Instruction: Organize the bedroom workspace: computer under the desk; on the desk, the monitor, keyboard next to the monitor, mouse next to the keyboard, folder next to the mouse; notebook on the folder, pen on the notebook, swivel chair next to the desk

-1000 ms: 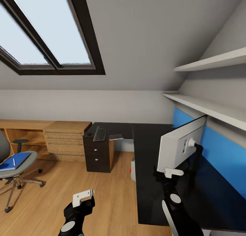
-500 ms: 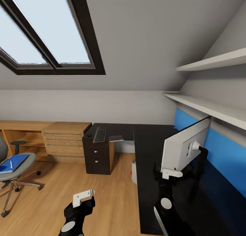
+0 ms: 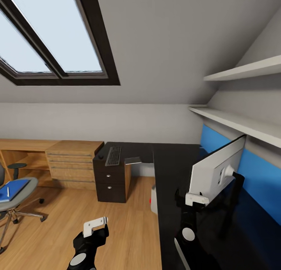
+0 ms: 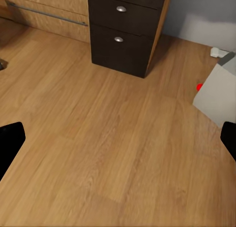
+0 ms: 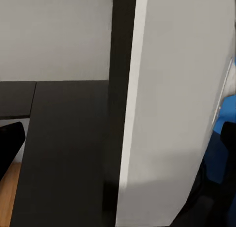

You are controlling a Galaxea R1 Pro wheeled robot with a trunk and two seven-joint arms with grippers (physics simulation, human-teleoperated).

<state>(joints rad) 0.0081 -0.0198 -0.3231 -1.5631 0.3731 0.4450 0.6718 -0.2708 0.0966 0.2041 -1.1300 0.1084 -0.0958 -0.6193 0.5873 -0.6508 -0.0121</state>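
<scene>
Desk (image 3: 171, 172): a black L-shaped top is seen, one leg running along the blue wall panel (image 3: 253, 176), the other along the grey back wall; it serves as the landmark below.
Monitor (image 3: 216, 170): it is stood upright on the desk leg beside the blue wall panel; its long axis is set at a slant across the desk, the white back is turned toward the near end of the desk and the screen toward the back wall.
Right gripper (image 3: 195, 199): it is held at the monitor's lower near corner; in the right wrist view the monitor's white edge (image 5: 172, 109) is seen between the dark fingers, but whether it is clamped cannot be told.
Left gripper (image 3: 95, 224): it is held over the wood floor (image 4: 108, 138) in front of the desk; its fingers are seen set apart, with nothing between them.
Keyboard (image 3: 113, 155): it is laid on the desk's far leg above the drawers (image 3: 110, 182), its long axis pointing toward the back wall.
Computer (image 3: 154, 199): it is stood on the floor under the desk edge, red light facing outward.
Swivel chair (image 3: 13, 199): it is placed well apart from the desk.
Folder (image 3: 11, 189): it is laid flat on the chair seat, with the pen (image 3: 8, 191) on top.
</scene>
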